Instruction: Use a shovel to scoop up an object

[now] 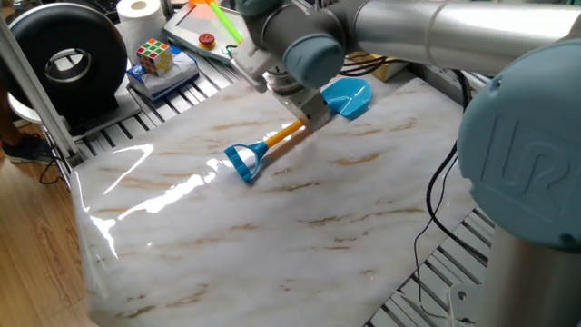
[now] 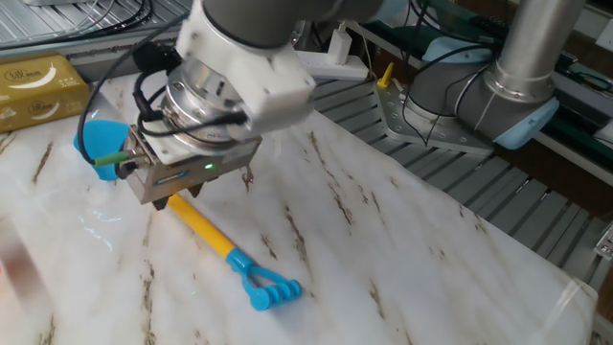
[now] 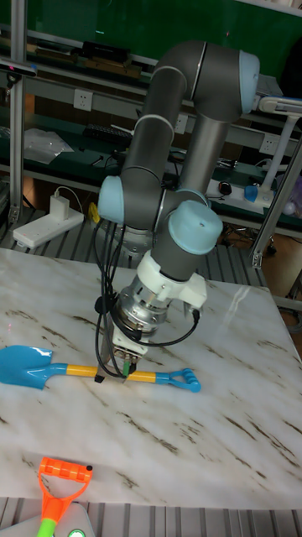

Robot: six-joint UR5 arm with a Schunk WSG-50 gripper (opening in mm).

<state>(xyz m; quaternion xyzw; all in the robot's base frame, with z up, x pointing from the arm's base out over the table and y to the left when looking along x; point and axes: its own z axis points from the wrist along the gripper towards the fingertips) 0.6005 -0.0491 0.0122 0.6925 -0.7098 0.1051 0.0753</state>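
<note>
The shovel (image 1: 283, 136) lies flat on the marble table (image 1: 272, 236), with its light-blue blade (image 2: 94, 144) toward the back and its blue loop end (image 2: 269, 290) toward the front. My gripper (image 3: 124, 366) points down at the orange-yellow shaft (image 3: 77, 370), just behind the blade. The gripper body hides the fingers, so I cannot see whether they clamp the shaft. The object, a tan-yellow block (image 2: 38, 88) with a pale crescent mark, sits at the back left in the other fixed view, a short way beyond the blade.
A puzzle cube (image 1: 154, 56), a paper roll (image 1: 141, 13) and a black round device (image 1: 68, 56) stand off the table's far corner. A green-shafted toy tool with an orange head (image 3: 59, 482) lies off the far edge. The arm's base (image 2: 512, 91) stands to the right.
</note>
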